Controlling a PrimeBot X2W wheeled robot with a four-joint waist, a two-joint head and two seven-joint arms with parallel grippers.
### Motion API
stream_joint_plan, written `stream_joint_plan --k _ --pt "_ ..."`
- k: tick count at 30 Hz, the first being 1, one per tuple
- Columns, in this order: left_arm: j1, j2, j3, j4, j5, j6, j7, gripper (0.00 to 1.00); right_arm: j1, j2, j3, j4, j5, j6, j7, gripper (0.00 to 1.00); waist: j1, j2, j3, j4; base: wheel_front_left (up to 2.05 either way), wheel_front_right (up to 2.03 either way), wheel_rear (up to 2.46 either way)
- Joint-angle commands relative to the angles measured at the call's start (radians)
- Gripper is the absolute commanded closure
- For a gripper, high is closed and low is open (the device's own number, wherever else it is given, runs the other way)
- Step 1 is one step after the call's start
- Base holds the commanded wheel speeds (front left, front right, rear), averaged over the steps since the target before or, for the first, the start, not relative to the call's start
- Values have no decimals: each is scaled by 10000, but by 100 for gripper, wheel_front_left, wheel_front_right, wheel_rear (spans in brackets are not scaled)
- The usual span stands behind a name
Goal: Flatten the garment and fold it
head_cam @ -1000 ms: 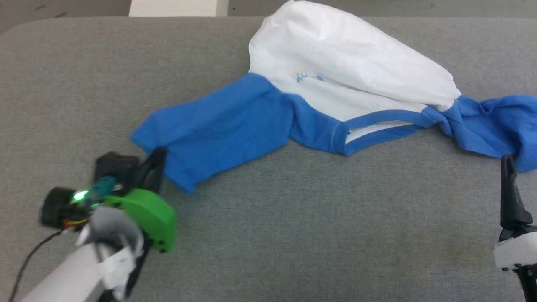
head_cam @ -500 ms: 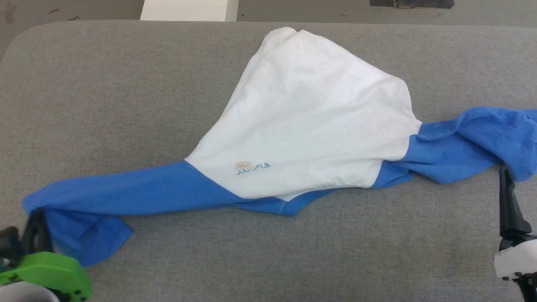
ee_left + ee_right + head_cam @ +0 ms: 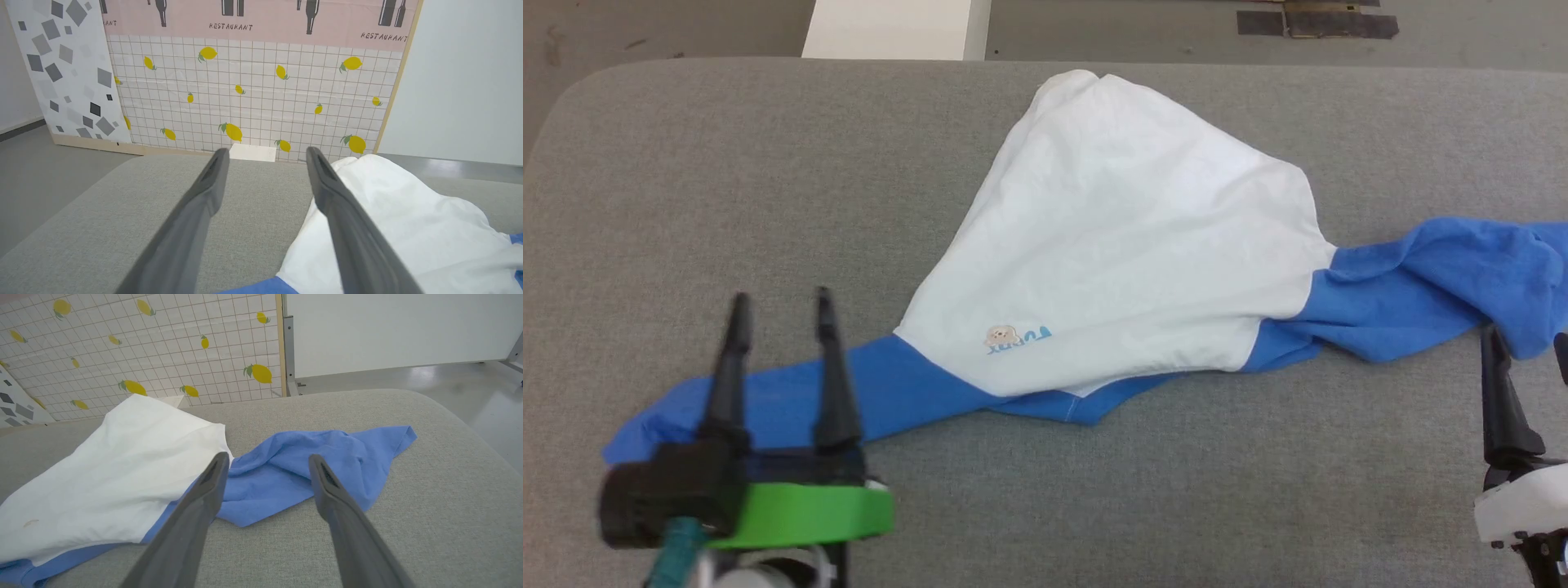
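Here, across the middle of the grey bench, a shirt, not yet flat and not yet folded. White body bunched into a rough fan, narrowing toward the bench's far edge, with a small cartoon emblem near its lower left corner. One blue sleeve stretched out fairly smooth toward the near left corner. The other blue sleeve crumpled in a heap by the right edge, with its cuff end lying open on the padding in the right wrist view.

Left gripper over the end of the stretched sleeve, fingers spread wide and pointing toward the far edge, nothing between them. Right gripper close to the right edge on the near side of the crumpled sleeve, fingers likewise wide apart and gripping nothing, tips aimed at the blue cloth but not touching it.

Beyond the far edge, a white block on the floor and a tiled wall panel with lemons.
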Motion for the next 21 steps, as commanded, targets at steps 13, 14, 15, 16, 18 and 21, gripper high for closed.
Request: stream_joint_plan --k 13,14,15,16,18,21 --pt "52 -1823 -643 1432 1542 -850 -89 0 -889 3 430 34 -276 -15 216 0 0 -1 295 156 0 0 0" --pt "38 -1902 -597 1499 1606 -915 -90 0 -1173 -56 516 42 -344 -15 383 0 0 -1 349 181 0 0 0" --pt "23 -1948 -576 1557 1668 -970 -90 0 -1422 -124 582 72 -337 -15 537 0 0 -1 393 201 0 0 0" --pt "-4 -2008 -548 1614 1734 -1047 -90 0 -1745 -212 648 140 -265 -15 799 0 0 -1 467 238 0 0 0" --pt "-72 -2132 -499 1709 1810 -1194 -90 0 -2346 -515 830 330 -76 -15 1463 0 0 -1 620 321 0 0 0" --pt "-221 -2312 -477 1877 1912 -1424 -90 0 -3256 -1142 1081 694 113 -15 2551 0 0 -1 903 490 0 0 0"
